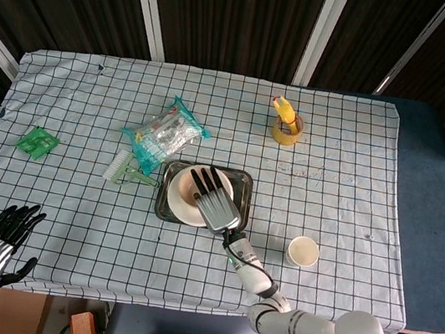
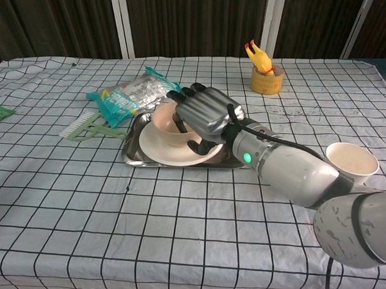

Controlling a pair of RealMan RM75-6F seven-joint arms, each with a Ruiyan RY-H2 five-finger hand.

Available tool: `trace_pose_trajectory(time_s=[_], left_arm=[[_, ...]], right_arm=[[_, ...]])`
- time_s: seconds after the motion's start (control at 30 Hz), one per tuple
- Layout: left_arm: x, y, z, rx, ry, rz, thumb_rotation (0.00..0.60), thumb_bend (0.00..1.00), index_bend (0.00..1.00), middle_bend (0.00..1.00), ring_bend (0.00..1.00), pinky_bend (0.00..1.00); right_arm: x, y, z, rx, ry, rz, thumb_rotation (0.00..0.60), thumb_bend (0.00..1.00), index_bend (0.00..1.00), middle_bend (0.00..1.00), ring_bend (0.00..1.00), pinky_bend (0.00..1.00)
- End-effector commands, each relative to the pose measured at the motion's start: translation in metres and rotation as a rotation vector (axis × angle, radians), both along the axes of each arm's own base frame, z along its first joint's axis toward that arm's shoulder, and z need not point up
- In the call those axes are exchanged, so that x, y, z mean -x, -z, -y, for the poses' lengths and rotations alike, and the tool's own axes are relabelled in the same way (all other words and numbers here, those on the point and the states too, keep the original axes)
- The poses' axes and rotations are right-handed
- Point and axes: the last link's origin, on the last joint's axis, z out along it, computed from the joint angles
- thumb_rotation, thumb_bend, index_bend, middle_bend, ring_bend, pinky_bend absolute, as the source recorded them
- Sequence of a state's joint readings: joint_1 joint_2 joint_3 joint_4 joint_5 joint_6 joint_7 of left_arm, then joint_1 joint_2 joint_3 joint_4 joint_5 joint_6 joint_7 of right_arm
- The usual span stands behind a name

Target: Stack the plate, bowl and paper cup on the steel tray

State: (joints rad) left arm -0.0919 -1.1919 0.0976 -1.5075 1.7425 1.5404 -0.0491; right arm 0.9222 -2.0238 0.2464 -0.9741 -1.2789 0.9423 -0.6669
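Observation:
A steel tray [image 1: 239, 183] [image 2: 237, 160] lies mid-table with a cream plate [image 1: 176, 204] [image 2: 157, 147] on it. A beige bowl [image 1: 184, 189] [image 2: 162, 121] sits on the plate, and my right hand [image 1: 212, 197] [image 2: 204, 112] grips its right rim from above, fingers curled over the edge. The paper cup [image 1: 302, 252] [image 2: 351, 163] stands upright on the cloth to the right of the tray. My left hand [image 1: 0, 244] hangs off the table's front left corner, fingers spread, holding nothing.
A snack bag [image 1: 163, 135] and a green brush [image 1: 123, 170] lie left of the tray. A yellow tape roll with a rubber chicken [image 1: 287, 123] stands at the back. A green packet [image 1: 37, 142] lies far left. The checked cloth covers the table.

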Motion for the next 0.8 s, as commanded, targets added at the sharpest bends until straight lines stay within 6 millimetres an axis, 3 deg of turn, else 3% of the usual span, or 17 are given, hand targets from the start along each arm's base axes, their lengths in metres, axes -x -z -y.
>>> trace_pose_trajectory(time_s=[0.03,0.17,0.37,0.6,0.8], left_arm=[[0.0,0.0,0.001,-0.001,0.002,0.0,0.6,0.38,0.0,0.0,0.0,0.01],[0.0,-0.001,0.001,-0.004,0.005,0.002,0.6,0.38,0.0,0.0,0.0,0.01],[-0.001,0.001,0.002,0.004,0.01,-0.004,0.6,0.38,0.0,0.0,0.0,0.01],[-0.005,0.006,0.003,0.012,0.021,-0.014,0.6,0.38,0.0,0.0,0.0,0.01],[-0.007,0.007,0.004,0.013,0.033,-0.015,0.6,0.38,0.0,0.0,0.0,0.01]], right_arm=[[0.0,-0.001,-0.001,0.003,-0.008,0.001,0.6,0.31,0.37,0.0,0.0,0.0],[0.002,-0.012,-0.005,0.008,-0.021,0.025,0.6,0.26,0.32,0.0,0.0,0.0],[0.014,-0.06,-0.022,0.027,-0.068,0.088,0.6,0.24,0.27,0.0,0.0,0.0],[0.053,-0.13,-0.077,-0.023,-0.094,0.173,0.6,0.24,0.29,0.0,0.0,0.0],[0.089,-0.173,-0.131,-0.045,-0.097,0.134,0.6,0.24,0.31,0.0,0.0,0.0]])
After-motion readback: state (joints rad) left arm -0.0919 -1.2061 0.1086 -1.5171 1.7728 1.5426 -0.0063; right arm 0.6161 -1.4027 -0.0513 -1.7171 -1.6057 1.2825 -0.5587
